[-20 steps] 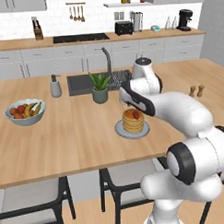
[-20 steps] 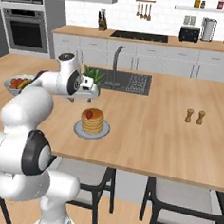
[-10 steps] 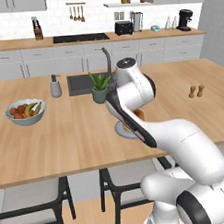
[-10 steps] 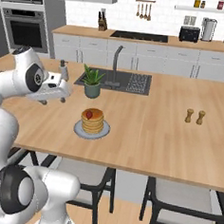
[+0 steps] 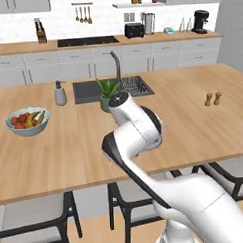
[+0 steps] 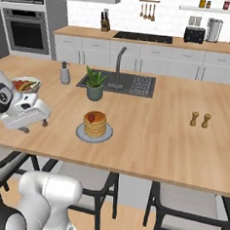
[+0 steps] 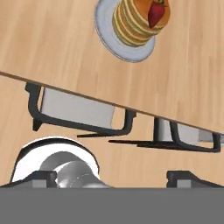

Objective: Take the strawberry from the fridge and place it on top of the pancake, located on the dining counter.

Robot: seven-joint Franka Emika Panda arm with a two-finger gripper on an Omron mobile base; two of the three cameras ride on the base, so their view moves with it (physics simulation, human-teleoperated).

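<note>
Withdrawn since the previous half second: arm swung left and back from the stack. Strawberry (image 6: pixel 91 117) resting atop pancake (image 6: pixel 94 124) on grey plate (image 6: pixel 81 132), bench (image 6: pixel 149 139) centre. Claw (image 7: pixel 111 176) released, fingertips (image 7: pixel 40 176) wide apart, empty, well clear of plate. Potted plant (image 6: pixel 94 83) behind; salt and pepper shakers (image 6: pixel 200 119) right.
</note>
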